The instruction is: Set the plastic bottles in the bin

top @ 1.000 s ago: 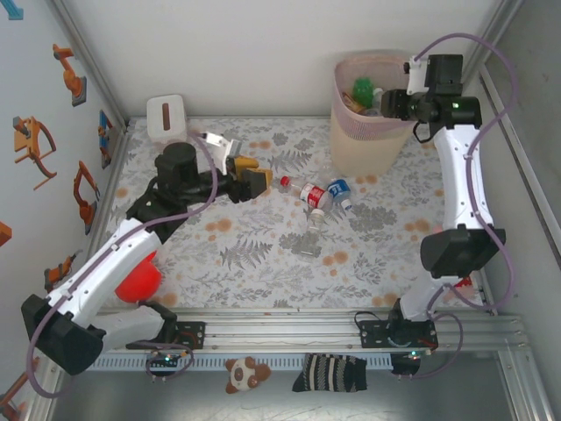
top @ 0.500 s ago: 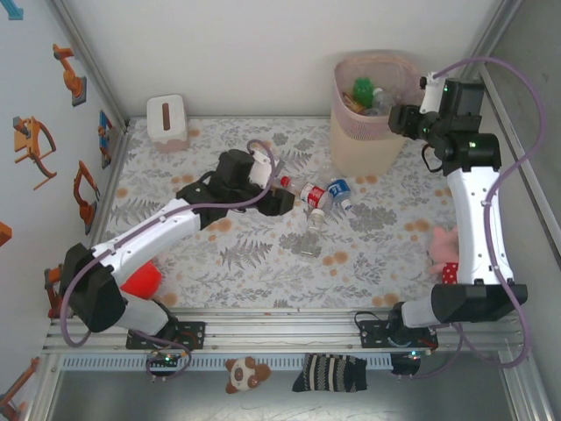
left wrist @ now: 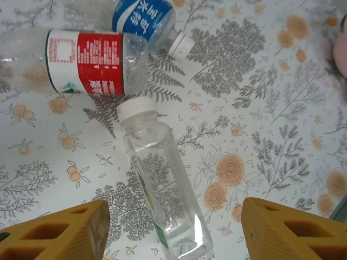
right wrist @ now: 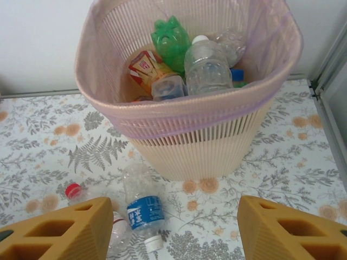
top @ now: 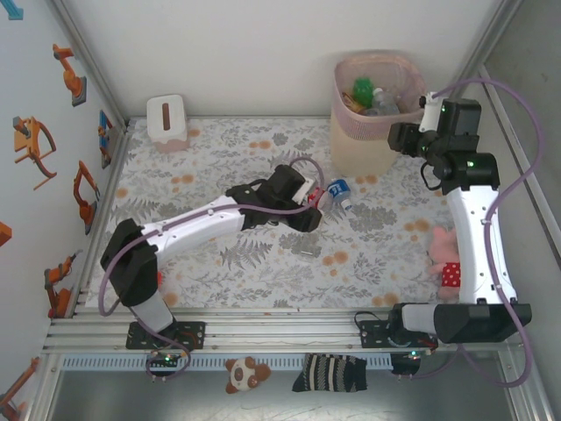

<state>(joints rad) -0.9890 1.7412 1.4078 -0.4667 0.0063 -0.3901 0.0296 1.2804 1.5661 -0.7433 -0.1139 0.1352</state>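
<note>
While the left gripper [left wrist: 176, 230] hangs with its yellow fingers spread and grasping nothing, a clear white-capped plastic bottle [left wrist: 162, 195] lies flat between them on the floral-print table [left wrist: 271, 108], near and to the left of the tall beige-pink perforated plastic bin [right wrist: 200, 151]. Just beside its cap lie a red-labelled clear bottle [left wrist: 92, 62] and a blue-labelled bottle [left wrist: 142, 19], the latter nearest the bin. Inside the bin sit a green bottle [right wrist: 171, 35] and a clear ribbed bottle [right wrist: 206, 67] among others. Facing the bin, the right gripper [right wrist: 173, 227] is spread wide, empty.
</note>
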